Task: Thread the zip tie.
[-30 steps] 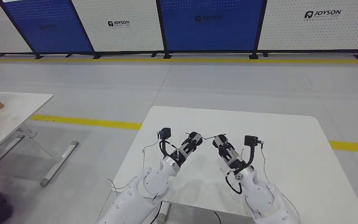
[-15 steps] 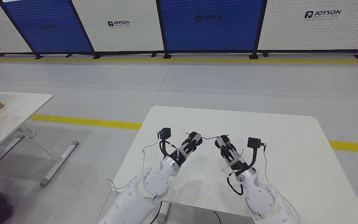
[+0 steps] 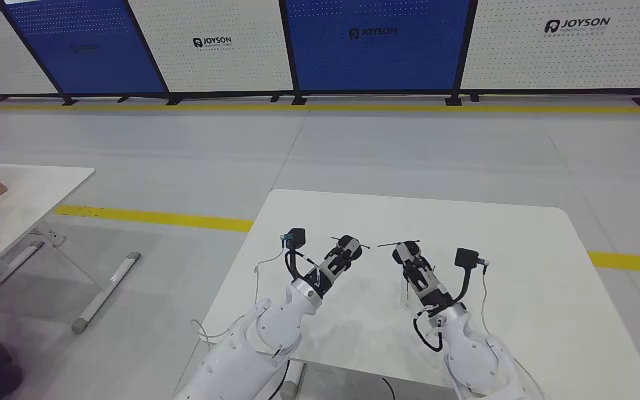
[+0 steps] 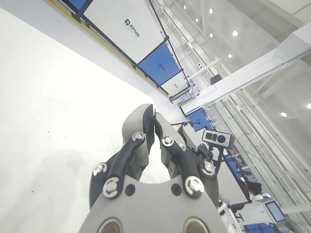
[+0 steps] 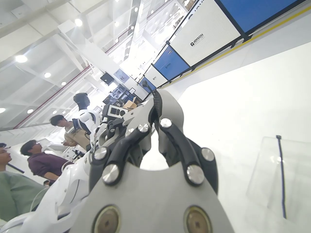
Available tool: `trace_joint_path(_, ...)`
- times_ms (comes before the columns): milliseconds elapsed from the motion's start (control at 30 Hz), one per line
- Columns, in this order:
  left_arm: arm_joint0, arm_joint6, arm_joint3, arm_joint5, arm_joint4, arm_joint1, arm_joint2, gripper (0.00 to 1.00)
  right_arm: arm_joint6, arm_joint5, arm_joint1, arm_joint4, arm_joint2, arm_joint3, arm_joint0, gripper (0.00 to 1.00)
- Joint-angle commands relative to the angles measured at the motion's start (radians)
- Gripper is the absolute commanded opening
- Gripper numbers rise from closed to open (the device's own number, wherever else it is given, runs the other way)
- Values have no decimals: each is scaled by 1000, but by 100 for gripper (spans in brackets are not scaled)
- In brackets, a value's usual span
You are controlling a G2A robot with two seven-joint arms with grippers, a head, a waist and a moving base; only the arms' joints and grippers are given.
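White tabletop [image 3: 500,225] underneath, bright hall all round. Closest in, beside the right arm, a clear tray [image 5: 261,146] with a second tie [image 5: 281,170] lying flat in it, untouched.

Next out, the left pincer [image 4: 154,115] — closed almost flat, nipping a thin dark sliver at the very tips. By the look of it the tail of the zip tie [image 5: 145,83], though too fine to swear to. Across from it, the right pincer [image 5: 155,99]: clamped shut on the tie's strap, square head poking out past the tips toward the other arm.

A second ago, nearly tip to tip, with a dark line bridging the small gap. Half a second ago, already drawing apart. Now well apart, bare tabletop between them — the right pincer pulled out to its own side and a little back toward the robot, the left held where it was.

No closed loop to be seen, so most likely no threading made on that pass. Probably a fresh line-up needed, tail brought square to the head's slot. Hard to say whether any strap runs between the two ends lower down.

Farthest off, blue and white panels behind a yellow floor line.
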Motion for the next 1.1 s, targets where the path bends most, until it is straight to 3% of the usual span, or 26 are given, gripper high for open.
trace_joint_path(0,0,0,0,0,0,0,0,0,-4,7,-1,3,-1,-2,-3,0)
trace_joint_path(133,0,0,0,0,0,0,0,0,-39,3,-7,33,-14,7,-4,0)
trace_joint_path(433,1,-23,-2,0,-38,-2,-11,0,-125,14,-19,-11,-43,40,6,0)
trace_joint_path(1067,1,-25,-3,1,-38,-2,-12,0,-123,39,-24,-27,-56,31,-6,0)
